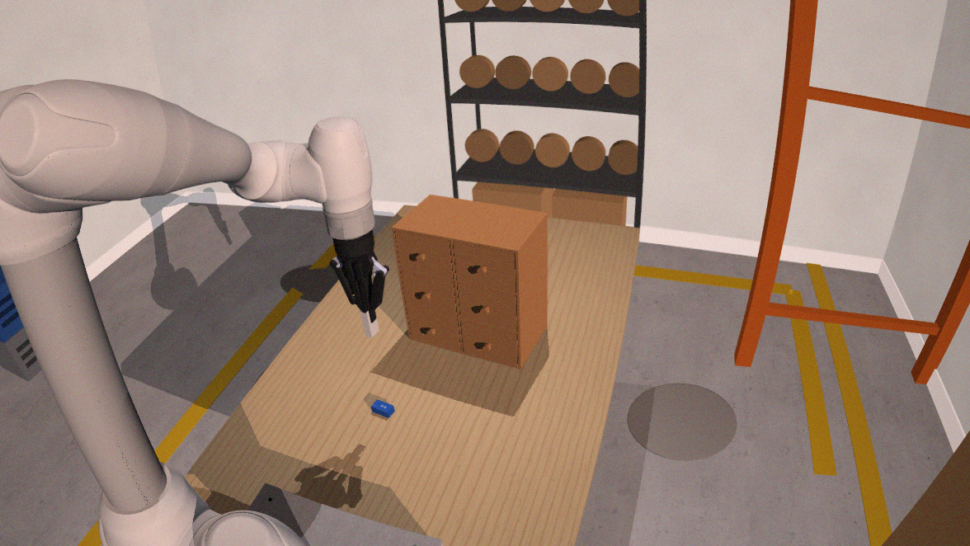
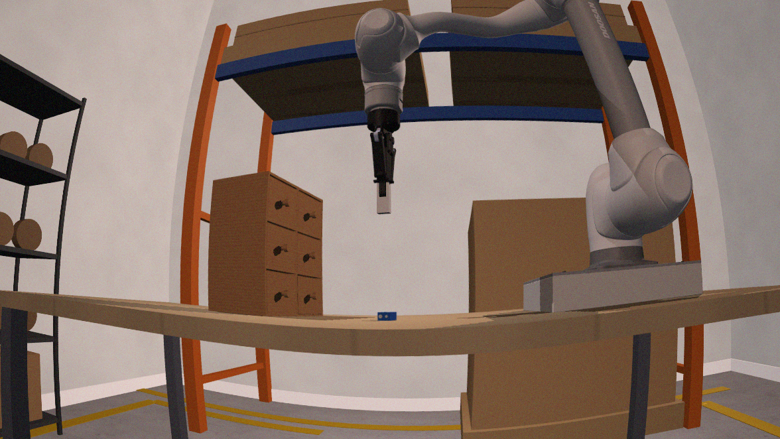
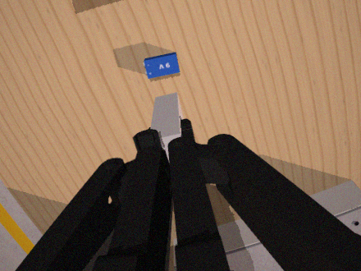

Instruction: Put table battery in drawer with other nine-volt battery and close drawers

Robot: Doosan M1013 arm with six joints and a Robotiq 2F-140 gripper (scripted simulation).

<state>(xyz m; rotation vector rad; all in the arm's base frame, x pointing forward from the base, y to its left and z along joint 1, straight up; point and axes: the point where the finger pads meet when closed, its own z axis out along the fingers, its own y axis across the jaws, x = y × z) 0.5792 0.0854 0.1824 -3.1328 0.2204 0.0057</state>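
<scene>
The blue nine-volt battery [image 1: 382, 407] lies flat on the wooden table, in front of the chest; it also shows in the exterior view [image 2: 386, 315] and in the wrist view [image 3: 162, 66]. The small wooden chest [image 1: 471, 278] has six drawers with round knobs, and all of them look pushed in. It also shows in the exterior view [image 2: 265, 245]. My gripper [image 1: 369, 327] [image 2: 383, 203] points down, high above the table, just to the left of the chest. It hangs above the battery, a little to the chest's side. Its pale fingertip pads [image 3: 166, 114] are pressed together with nothing between them.
My arm's grey base block [image 2: 611, 286] sits at the table's near end. A black rack with wooden discs [image 1: 546, 87] and cardboard boxes stand behind the table. An orange ladder frame [image 1: 793, 190] stands to the right, off the table.
</scene>
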